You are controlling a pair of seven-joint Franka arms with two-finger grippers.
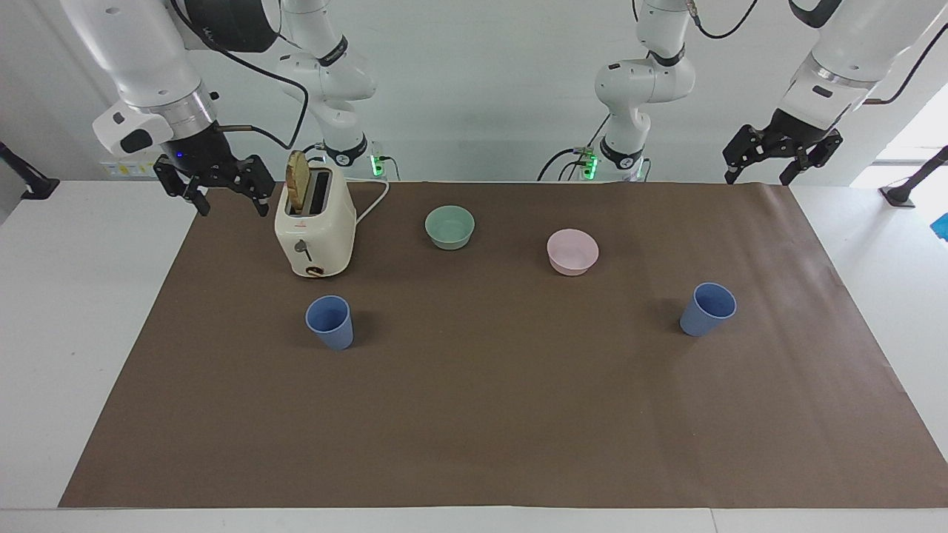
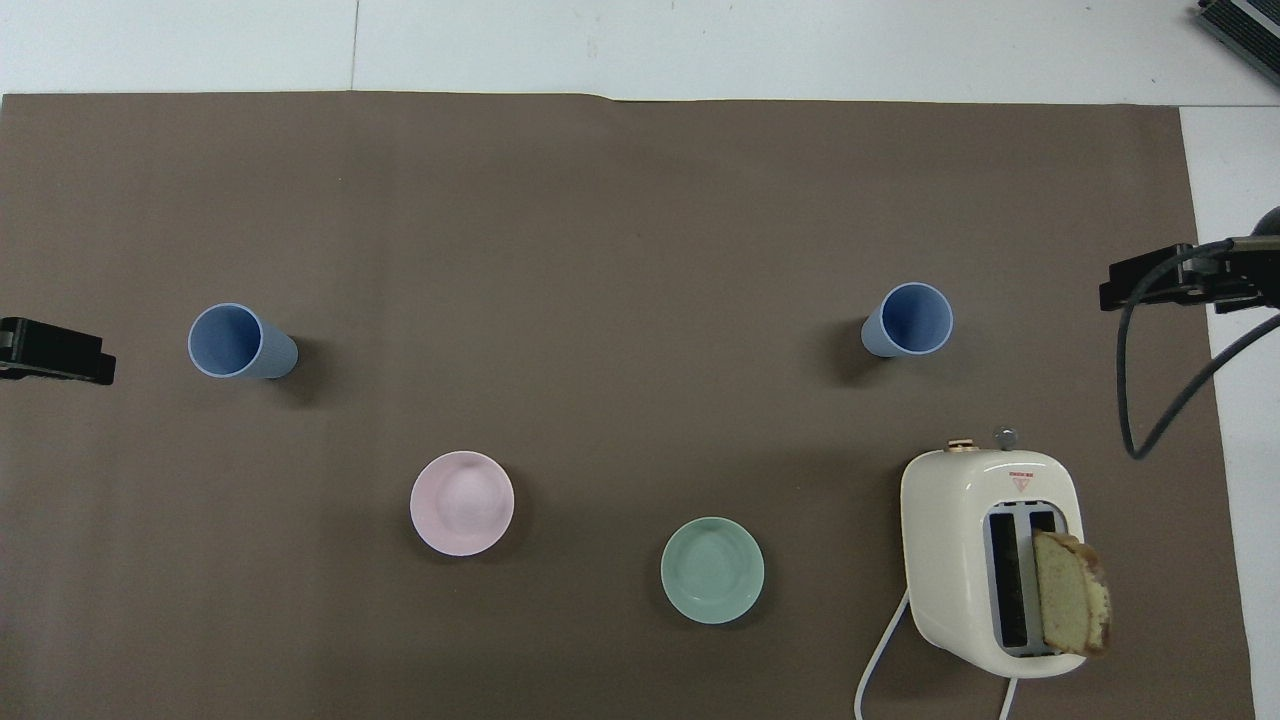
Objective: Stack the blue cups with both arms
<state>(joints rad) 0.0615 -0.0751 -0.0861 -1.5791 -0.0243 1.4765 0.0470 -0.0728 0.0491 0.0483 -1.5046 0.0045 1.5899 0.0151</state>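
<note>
Two blue cups stand upright and apart on the brown mat. One cup (image 1: 329, 322) (image 2: 906, 320) is toward the right arm's end, farther from the robots than the toaster. The other cup (image 1: 707, 309) (image 2: 236, 342) is toward the left arm's end. My right gripper (image 1: 231, 207) is open and empty, raised over the mat's edge beside the toaster; it shows at the overhead view's edge (image 2: 1150, 285). My left gripper (image 1: 758, 178) is open and empty, raised over the mat's corner at its own end; only its tip shows in the overhead view (image 2: 60, 355).
A cream toaster (image 1: 315, 226) with a slice of bread (image 1: 297, 181) in one slot stands near the right arm. A mint-green bowl (image 1: 449, 226) and a pink bowl (image 1: 572, 252) sit between the cups, nearer to the robots.
</note>
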